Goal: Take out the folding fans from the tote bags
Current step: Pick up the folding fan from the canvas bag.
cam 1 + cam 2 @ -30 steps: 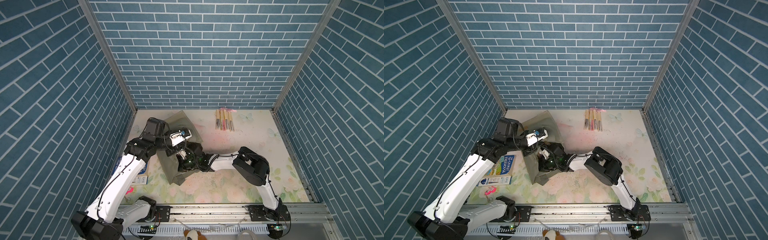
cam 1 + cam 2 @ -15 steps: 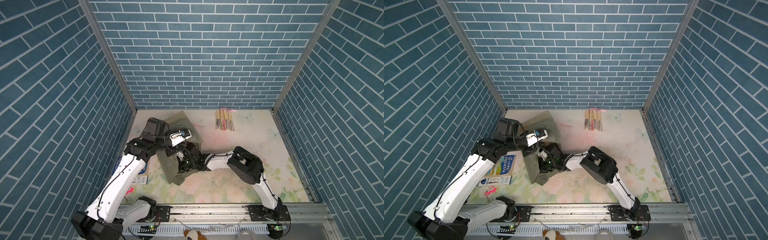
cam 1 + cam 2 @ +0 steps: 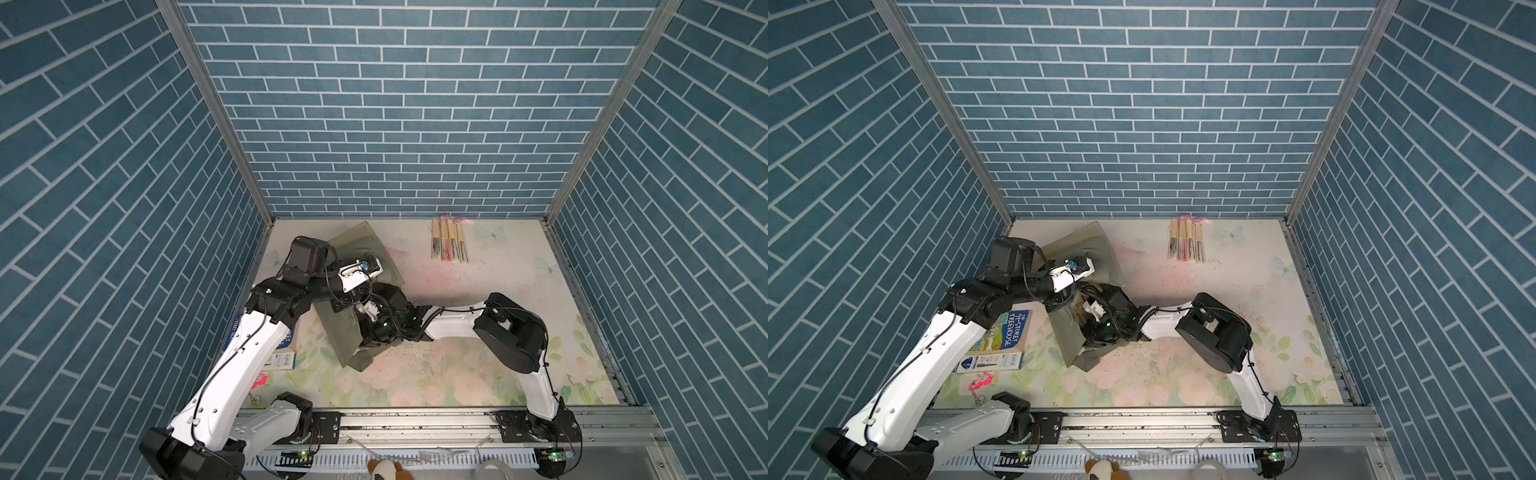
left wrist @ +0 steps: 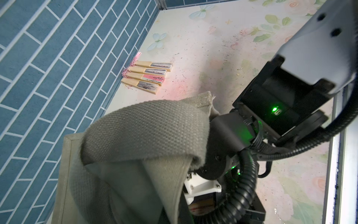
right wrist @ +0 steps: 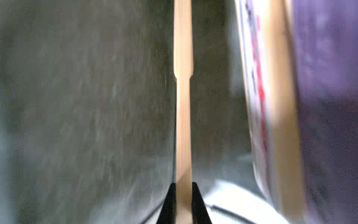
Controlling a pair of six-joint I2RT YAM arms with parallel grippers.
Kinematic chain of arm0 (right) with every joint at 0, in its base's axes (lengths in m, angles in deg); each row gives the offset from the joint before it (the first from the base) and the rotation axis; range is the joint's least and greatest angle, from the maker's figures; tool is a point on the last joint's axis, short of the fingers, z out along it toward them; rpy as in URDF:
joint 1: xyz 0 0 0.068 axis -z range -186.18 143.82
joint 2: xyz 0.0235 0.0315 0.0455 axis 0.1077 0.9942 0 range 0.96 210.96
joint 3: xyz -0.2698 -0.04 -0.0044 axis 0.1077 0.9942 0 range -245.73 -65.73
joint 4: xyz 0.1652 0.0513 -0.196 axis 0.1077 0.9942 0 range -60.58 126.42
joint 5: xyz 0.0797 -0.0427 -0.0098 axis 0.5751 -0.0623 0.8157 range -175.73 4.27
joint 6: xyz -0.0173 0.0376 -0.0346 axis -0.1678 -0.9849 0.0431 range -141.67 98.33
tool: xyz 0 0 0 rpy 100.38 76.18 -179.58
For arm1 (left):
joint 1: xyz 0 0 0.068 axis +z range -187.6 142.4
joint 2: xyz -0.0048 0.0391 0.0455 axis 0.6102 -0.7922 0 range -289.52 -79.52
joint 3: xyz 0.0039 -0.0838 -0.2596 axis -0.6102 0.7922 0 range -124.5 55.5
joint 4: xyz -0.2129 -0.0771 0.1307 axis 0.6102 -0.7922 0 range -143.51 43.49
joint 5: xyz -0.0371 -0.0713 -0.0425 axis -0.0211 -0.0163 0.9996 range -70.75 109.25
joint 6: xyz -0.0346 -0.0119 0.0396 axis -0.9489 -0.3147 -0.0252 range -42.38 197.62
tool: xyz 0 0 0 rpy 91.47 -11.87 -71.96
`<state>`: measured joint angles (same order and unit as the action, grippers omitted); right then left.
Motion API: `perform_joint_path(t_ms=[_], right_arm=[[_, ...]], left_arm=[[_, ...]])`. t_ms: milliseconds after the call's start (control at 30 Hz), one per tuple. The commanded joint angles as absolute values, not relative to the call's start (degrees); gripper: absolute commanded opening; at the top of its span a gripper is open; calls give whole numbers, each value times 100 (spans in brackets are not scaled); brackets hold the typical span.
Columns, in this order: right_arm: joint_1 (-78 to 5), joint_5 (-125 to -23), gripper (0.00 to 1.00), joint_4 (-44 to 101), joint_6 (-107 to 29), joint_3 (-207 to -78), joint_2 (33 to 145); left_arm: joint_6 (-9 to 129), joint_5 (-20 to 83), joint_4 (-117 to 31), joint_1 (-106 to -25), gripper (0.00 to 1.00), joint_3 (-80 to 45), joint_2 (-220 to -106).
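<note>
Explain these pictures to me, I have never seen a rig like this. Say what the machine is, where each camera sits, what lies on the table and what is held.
Two white robot arms stand at the near edge of a flowered table, each ending in a two-fingered gripper. Both top views look down on the whole scene; the other two come from cameras on the wrists. On the table are a grey-green tote bag, a row of four fans near the far wall, and a blue book. The right gripper reaches inside the bag and is shut on the bamboo stick of a folding fan. The left gripper is shut at the bag's mouth, apparently pinching the fabric to hold it open; its camera sees the strap close up.
</note>
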<state>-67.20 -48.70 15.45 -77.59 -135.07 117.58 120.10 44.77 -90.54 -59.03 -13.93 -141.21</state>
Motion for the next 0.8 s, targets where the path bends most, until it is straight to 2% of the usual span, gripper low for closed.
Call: perform_joint_path(t_ms=[0, 100, 233, 767], right_arm=[[-6683, -5247, 5, 2548, -6509, -13465, 11035], [-6683, -5682, 4, 3262, -5948, -13322, 10657], [-6674, -5734, 4, 3609, -5552, -12988, 10178], [-6670, -6261, 0, 3817, -4549, -10880, 7645]], left_arm=[[11920, 4600, -8944, -5993, 0, -1274, -13974], [11863, 4554, -8811, -5993, 0, -1169, -13903], [11763, 4514, -8751, -6013, 0, -1156, -13874], [11451, 4463, -8363, -6011, 0, -790, -13796]])
